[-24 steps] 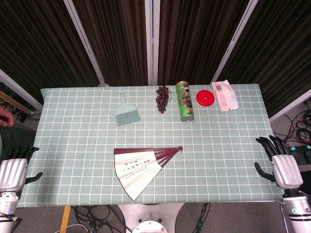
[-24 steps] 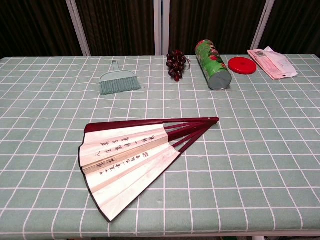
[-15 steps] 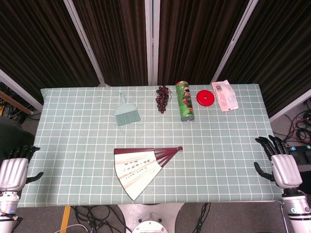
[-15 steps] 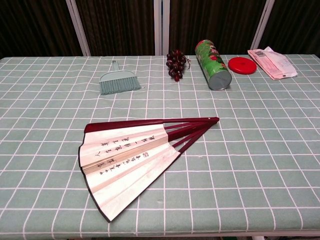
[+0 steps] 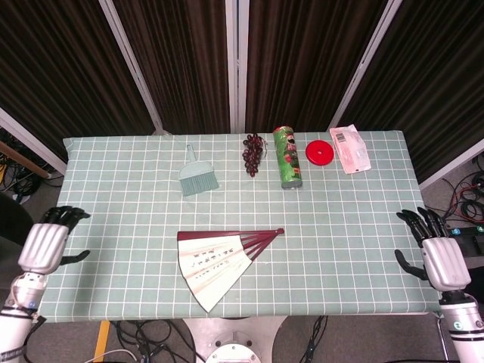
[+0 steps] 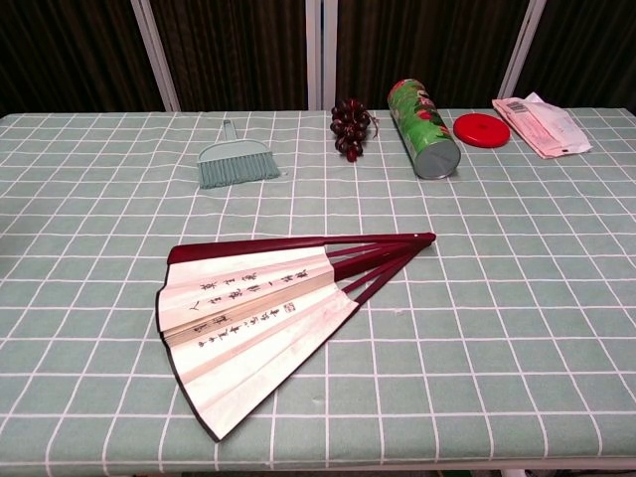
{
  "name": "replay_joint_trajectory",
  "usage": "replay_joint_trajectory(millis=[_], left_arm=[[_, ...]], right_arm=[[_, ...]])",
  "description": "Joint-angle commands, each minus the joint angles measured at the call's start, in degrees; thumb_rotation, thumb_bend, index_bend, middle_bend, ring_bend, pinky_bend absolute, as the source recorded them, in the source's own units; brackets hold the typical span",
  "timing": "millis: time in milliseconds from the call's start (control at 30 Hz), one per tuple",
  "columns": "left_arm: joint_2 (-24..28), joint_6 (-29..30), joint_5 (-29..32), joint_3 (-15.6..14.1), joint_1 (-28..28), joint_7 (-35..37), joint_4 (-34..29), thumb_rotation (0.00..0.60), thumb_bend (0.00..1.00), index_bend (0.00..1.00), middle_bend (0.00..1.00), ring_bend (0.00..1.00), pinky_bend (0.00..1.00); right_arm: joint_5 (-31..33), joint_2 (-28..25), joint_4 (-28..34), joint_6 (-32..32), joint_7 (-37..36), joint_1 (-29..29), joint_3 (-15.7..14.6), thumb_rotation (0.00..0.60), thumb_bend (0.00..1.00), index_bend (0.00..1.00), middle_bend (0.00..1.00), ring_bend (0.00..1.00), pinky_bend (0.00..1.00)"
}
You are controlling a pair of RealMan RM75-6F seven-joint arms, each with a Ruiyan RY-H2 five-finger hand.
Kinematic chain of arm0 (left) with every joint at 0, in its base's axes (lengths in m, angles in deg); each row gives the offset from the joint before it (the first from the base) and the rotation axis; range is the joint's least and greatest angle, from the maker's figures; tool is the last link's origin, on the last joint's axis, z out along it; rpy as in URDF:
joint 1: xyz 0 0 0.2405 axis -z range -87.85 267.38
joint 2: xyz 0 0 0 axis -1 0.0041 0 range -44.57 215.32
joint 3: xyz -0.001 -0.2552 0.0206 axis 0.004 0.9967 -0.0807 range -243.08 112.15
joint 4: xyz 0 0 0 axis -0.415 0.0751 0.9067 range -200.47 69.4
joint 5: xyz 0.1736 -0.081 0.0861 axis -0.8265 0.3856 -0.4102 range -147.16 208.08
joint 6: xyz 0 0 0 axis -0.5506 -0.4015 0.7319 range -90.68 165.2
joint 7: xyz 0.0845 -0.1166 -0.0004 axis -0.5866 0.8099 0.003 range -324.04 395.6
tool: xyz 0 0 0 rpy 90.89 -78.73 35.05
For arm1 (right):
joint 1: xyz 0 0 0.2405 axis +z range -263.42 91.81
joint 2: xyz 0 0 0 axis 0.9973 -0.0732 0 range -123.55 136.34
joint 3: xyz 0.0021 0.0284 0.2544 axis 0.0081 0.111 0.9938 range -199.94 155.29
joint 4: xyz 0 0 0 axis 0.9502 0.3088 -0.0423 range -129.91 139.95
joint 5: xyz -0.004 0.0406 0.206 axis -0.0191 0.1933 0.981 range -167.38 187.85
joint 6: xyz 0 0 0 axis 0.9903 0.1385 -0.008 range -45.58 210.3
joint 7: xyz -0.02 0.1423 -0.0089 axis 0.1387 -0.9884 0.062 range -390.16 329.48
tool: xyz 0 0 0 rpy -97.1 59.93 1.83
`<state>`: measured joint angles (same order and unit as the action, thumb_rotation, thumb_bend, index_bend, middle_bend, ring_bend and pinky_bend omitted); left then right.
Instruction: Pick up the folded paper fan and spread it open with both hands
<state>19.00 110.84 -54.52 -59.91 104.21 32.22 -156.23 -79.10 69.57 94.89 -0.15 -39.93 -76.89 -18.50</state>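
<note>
The paper fan lies partly spread on the green checked tablecloth, near the front middle. Its cream leaf carries dark writing, and its dark red ribs meet at a pivot pointing right. My left hand hovers at the table's left edge, empty, with its fingers apart. At the right edge my right hand is likewise empty and spread. Both hands are far from the fan and show only in the head view.
Along the back of the table sit a small teal brush, a bunch of dark grapes, a green printed can on its side, a red lid and a pink-white packet.
My left hand has risen and moved inward to the table's left edge. The right hand has barely shifted. The fan has not moved.
</note>
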Motion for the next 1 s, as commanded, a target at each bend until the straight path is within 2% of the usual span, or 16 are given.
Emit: replay_joint_trajectory(millis=[33, 200, 400, 667, 1000], left_arm=[[1.9, -13.0, -1.9, 3.1, 10.7, 9.2, 0.4, 0.6, 0.07, 0.3, 0.26, 0.19, 0.21], [-0.7, -27.2, 1.6, 5.9, 21.3, 16.0, 2.6, 0.6, 0.14, 0.32, 0.29, 0.23, 0.27], [-7.5, -35.9, 5.6, 7.8, 29.6, 17.8, 7.7, 0.6, 0.15, 0.32, 0.33, 0.29, 0.34], [-15.8, -42.3, 11.8, 6.4, 36.7, 7.7, 13.9, 0.6, 0.15, 0.24, 0.39, 0.35, 0.35], [-23.1, -45.2, 26.3, 4.6, 42.9, -2.8, 15.5, 0.6, 0.15, 0.24, 0.42, 0.39, 0.42]], right_arm=[[-0.1, -0.1, 0.2, 0.4, -0.1, 0.3, 0.0, 0.6, 0.27, 0.13, 0.14, 0.01, 0.0], [-0.4, -0.6, 0.8, 0.1, 0.5, 0.4, 0.1, 0.6, 0.27, 0.13, 0.14, 0.01, 0.0], [0.2, -1.5, 1.7, 0.1, 1.5, 0.3, 0.2, 0.6, 0.27, 0.13, 0.14, 0.01, 0.0], [0.8, -1.6, 2.0, 0.6, 2.0, 0.4, 0.2, 0.6, 0.27, 0.13, 0.14, 0.01, 0.0], [1.8, -1.6, 1.4, 1.6, 1.6, 0.6, 0.2, 0.6, 0.27, 0.13, 0.14, 0.01, 0.0]])
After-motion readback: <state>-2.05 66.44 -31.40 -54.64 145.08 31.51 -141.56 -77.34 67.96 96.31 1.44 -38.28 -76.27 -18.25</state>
